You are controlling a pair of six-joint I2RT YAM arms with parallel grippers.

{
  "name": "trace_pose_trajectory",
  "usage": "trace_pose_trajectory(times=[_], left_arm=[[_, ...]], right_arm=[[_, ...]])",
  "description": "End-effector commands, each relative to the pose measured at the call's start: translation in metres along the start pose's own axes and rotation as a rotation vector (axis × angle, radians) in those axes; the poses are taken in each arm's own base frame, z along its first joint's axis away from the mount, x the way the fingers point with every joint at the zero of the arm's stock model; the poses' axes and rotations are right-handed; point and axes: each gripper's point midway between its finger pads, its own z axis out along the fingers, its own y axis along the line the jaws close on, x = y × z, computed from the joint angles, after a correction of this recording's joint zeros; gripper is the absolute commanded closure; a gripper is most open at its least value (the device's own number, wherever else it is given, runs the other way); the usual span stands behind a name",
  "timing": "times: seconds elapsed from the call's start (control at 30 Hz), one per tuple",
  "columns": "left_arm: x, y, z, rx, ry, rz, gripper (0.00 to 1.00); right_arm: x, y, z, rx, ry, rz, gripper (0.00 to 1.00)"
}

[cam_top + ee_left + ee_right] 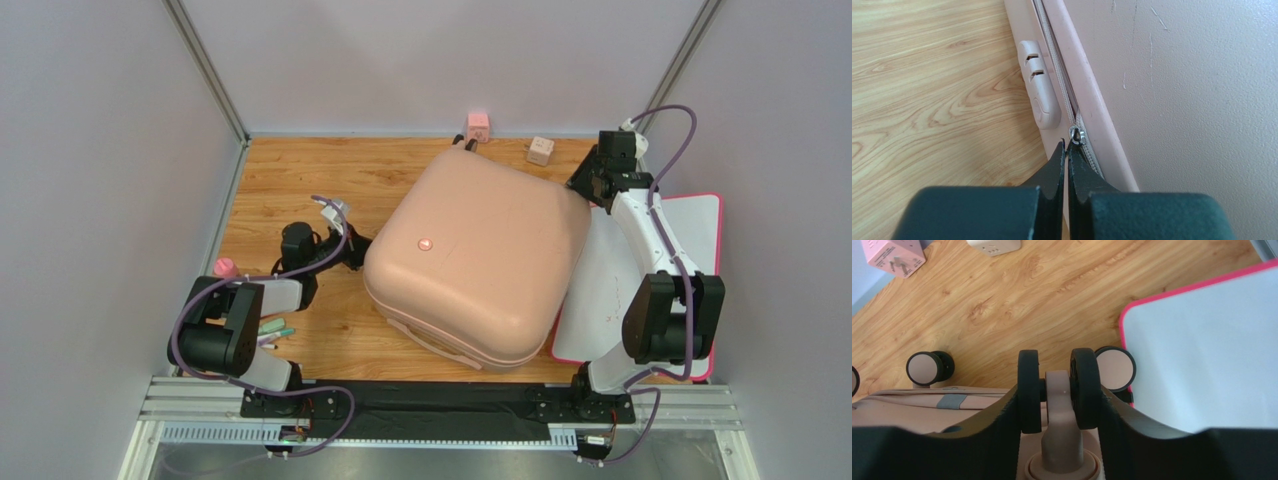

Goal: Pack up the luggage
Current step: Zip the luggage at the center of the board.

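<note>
Luggage lies closed, shell up, mid-worktop; the left arm folds low to its left edge, and the right stretches to its far corner. Left fingers are pressed together, tips at the zipper pull, likely for zipping; whether they pinch it is unclear. Right fingers clasp a caster wheel, probably steadying the case.

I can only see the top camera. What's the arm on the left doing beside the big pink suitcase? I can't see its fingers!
Observer: The left gripper is shut, with its tips right at the little metal zipper ring on the luggage seam.
Operator: And the other arm, at the far corner?
Observer: The right gripper has its fingers against both sides of a black caster wheel.
Operator: Any more wheels?
Observer: Yes, a second wheel, pale-faced, sits further along that end.
</note>
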Motion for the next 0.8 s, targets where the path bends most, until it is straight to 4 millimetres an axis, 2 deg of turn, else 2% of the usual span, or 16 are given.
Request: trace_pose_trajectory(times=[0.0, 0.03, 0.13, 0.17, 0.2, 0.23, 0.27, 0.3, 0.37, 0.4, 0.43, 0.53, 0.6, 0.77], left_arm=[[-0.031, -0.014, 0.005, 0.037, -0.102, 0.112, 1.0], [-0.03, -0.016, 0.005, 0.041, -0.102, 0.116, 1.0], [-0.025, -0.018, 0.002, 0.035, -0.097, 0.111, 1.0], [-0.024, -0.019, 0.001, 0.034, -0.096, 0.114, 1.0], [-0.025, -0.021, 0.0, 0.032, -0.1, 0.12, 1.0], [-0.024, -0.024, 0.0, 0.036, -0.098, 0.122, 1.0], [-0.022, -0.027, 0.0, 0.04, -0.095, 0.128, 1.0], [-0.02, -0.026, -0.001, 0.032, -0.091, 0.128, 1.0], [-0.017, -0.032, -0.002, 0.037, -0.084, 0.136, 1.0], [-0.016, -0.033, -0.003, 0.034, -0.084, 0.138, 1.0], [-0.017, -0.037, -0.003, 0.039, -0.087, 0.147, 1.0], [-0.011, -0.039, -0.004, 0.029, -0.072, 0.149, 1.0], [-0.012, -0.035, -0.003, 0.012, -0.069, 0.156, 1.0], [-0.016, -0.027, 0.003, -0.014, -0.059, 0.166, 1.0]], right_arm=[[0.024, 0.044, 0.021, -0.181, 0.125, -0.06, 0.62], [0.031, 0.049, 0.031, -0.201, 0.161, -0.07, 0.68], [0.027, 0.066, 0.04, -0.264, 0.191, -0.096, 0.84], [0.037, 0.066, 0.053, -0.263, 0.23, -0.1, 0.88], [0.027, 0.075, 0.053, -0.287, 0.219, -0.103, 0.94], [0.032, 0.079, 0.057, -0.309, 0.25, -0.11, 0.97], [0.037, 0.081, 0.066, -0.315, 0.275, -0.113, 0.98], [0.032, 0.087, 0.069, -0.331, 0.269, -0.118, 1.0], [0.034, 0.098, 0.072, -0.367, 0.28, -0.167, 1.0], [0.044, 0.104, 0.077, -0.377, 0.297, -0.198, 1.0], [0.04, 0.113, 0.076, -0.393, 0.282, -0.22, 1.0], [0.051, 0.13, 0.078, -0.435, 0.282, -0.286, 1.0], [0.056, 0.136, 0.08, -0.454, 0.271, -0.313, 1.0], [0.071, 0.135, 0.082, -0.466, 0.254, -0.382, 1.0]])
